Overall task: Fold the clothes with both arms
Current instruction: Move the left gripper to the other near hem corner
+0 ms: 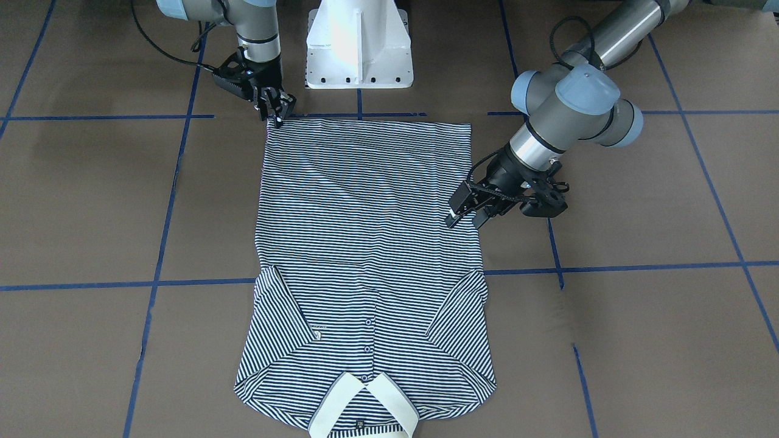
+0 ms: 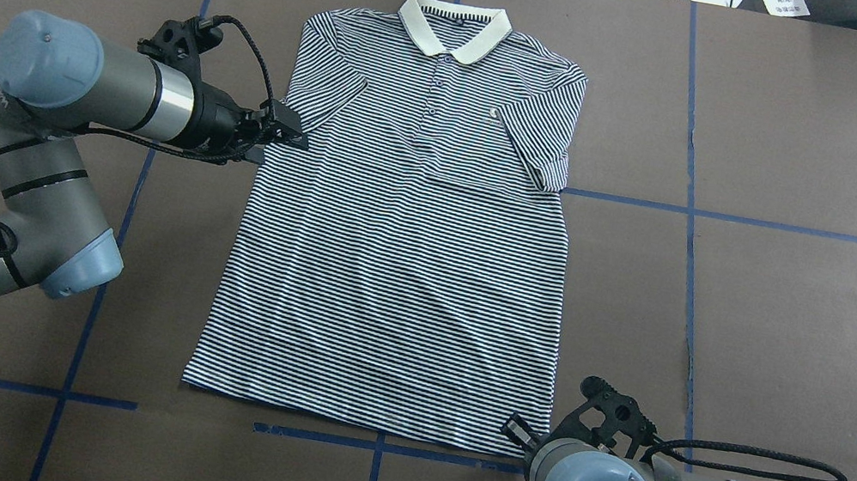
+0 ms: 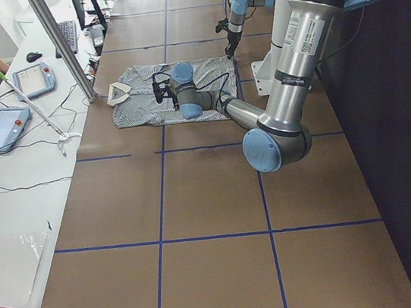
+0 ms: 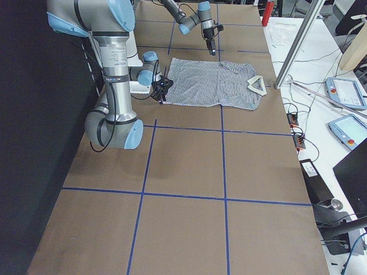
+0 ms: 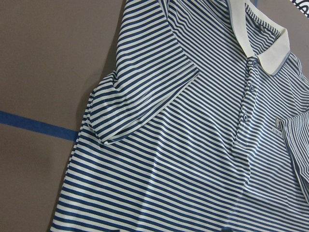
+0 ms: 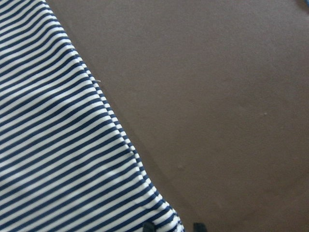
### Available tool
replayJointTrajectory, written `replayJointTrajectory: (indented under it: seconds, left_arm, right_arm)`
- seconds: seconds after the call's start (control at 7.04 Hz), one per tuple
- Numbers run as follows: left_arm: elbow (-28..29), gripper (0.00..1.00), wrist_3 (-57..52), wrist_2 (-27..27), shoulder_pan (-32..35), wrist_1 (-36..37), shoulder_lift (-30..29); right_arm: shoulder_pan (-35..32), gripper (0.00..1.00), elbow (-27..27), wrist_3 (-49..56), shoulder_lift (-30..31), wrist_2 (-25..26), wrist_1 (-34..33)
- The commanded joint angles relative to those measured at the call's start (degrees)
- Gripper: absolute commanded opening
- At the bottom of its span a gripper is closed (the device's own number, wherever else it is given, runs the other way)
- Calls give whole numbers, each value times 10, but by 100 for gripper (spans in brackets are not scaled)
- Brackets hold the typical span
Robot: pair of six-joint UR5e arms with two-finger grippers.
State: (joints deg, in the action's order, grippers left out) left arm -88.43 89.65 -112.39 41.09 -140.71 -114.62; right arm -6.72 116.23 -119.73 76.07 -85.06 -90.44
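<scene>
Two sleeves, one (image 1: 275, 310) on the robot's right and one (image 1: 459, 304) on its left, already lie turned in over the chest, and that is the only fold the pictures show. The shirt (image 2: 397, 270) is otherwise spread flat and face up on the brown table (image 2: 770, 333), straight out from the white base (image 1: 359, 48). Its hem (image 2: 364, 417) is the end nearest the base and its cream collar (image 2: 453, 31) the end farthest from it. The body is at full length, with no lengthwise or crosswise fold in it.

The right gripper (image 1: 277, 118) is down at the hem corner closest to the base on the robot's right. In the right wrist view its two fingertips (image 6: 148, 226) stand either side of that corner, but I cannot tell whether they are pinching the cloth or only straddling it. The corner does not look lifted.

The left gripper (image 1: 465, 216) is farther from the base, at the shirt's side edge on the robot's left and short of the tucked sleeve. Its jaws look spread and it carries nothing.

By my reading the task is at an early stage. Grips on the hem end have yet to be secured by both arms, and every fold of the body remains: bringing the hem up toward the collar, and any further halving after that.
</scene>
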Motion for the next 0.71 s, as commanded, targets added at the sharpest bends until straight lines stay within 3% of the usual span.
replayJointTrajectory:
  seconds: [0.0, 0.14, 0.57]
  left_arm:
    - [-1, 76, 0, 0, 0, 1, 2]
    - [-2, 76, 0, 0, 0, 1, 0]
    - [-45, 77, 9, 10, -1, 10, 16]
  right_arm:
    - [3, 6, -1, -1, 0, 0, 0]
    - [3, 0, 2, -1, 0, 0, 0]
    - [0, 0, 31, -1, 0, -7, -1]
